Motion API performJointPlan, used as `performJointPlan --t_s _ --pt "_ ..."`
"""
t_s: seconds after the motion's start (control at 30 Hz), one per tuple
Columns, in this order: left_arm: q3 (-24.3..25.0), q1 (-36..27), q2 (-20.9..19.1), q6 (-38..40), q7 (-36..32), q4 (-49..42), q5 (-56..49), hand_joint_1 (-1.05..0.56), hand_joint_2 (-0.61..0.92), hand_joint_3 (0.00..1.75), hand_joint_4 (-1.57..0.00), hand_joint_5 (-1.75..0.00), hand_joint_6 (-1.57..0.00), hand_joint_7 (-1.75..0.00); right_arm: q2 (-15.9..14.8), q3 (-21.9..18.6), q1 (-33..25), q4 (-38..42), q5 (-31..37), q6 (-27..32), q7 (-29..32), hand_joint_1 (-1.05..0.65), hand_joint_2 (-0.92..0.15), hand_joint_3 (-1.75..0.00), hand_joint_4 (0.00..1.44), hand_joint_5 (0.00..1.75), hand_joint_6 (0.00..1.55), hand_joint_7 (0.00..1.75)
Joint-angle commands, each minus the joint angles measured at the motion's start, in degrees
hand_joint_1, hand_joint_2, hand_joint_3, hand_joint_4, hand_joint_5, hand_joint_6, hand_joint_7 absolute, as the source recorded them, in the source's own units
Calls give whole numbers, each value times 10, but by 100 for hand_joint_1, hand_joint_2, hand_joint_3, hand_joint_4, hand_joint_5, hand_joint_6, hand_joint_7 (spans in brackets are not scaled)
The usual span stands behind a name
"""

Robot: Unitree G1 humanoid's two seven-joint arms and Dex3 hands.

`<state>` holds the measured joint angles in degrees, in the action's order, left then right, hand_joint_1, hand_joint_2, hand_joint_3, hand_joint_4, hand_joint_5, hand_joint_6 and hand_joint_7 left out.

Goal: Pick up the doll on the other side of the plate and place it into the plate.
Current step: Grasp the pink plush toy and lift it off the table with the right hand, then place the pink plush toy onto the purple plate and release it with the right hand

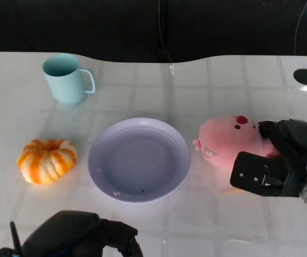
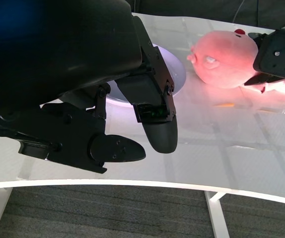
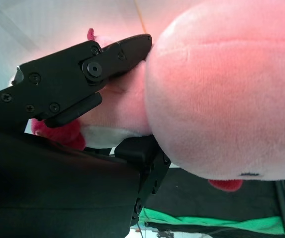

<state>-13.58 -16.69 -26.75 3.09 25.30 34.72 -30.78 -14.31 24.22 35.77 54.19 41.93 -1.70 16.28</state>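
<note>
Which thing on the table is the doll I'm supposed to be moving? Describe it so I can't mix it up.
Start at the lavender plate in the middle of the white table. On the side away from the orange pumpkin lies the doll, with the right hand closed around it. It is the only soft pink plush thing there, with a small red nose on its face.

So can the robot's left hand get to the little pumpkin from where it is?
Probably yes. The left hand holds nothing and sits at the table's near edge, with bare table between it and the pumpkin. The plate lies off to the side.
</note>
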Motion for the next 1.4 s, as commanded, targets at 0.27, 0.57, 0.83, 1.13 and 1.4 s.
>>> performJointPlan --t_s 0.27,0.57,0.83,1.13,1.4 --pt "7 -4 -6 -6 1 0 5 -19 92 29 -70 -139 -86 -65 13 -63 -45 -69 -94 7 5 -21 -60 -87 80 173 76 160" --pt "18 -18 -6 -3 5 10 11 -19 92 30 -67 -139 -86 -64 4 -98 -88 -212 -116 26 -9 -19 -38 -128 89 175 74 175" --pt "3 -4 3 -7 -4 -8 -4 -20 92 29 -71 -135 -86 -64 -4 -116 -80 -256 -145 -5 -45 -14 -33 -138 93 175 78 175" --pt "-6 8 14 -16 -11 -25 -12 -18 92 28 -71 -137 -87 -63 16 -98 -49 -330 -146 6 -109 -14 -33 -134 94 175 78 175" --pt "-9 6 22 -35 -21 -34 -10 -18 92 26 -72 -139 -88 -63 71 -55 -10 -330 -121 22 -129 -15 -38 -125 95 175 76 175"
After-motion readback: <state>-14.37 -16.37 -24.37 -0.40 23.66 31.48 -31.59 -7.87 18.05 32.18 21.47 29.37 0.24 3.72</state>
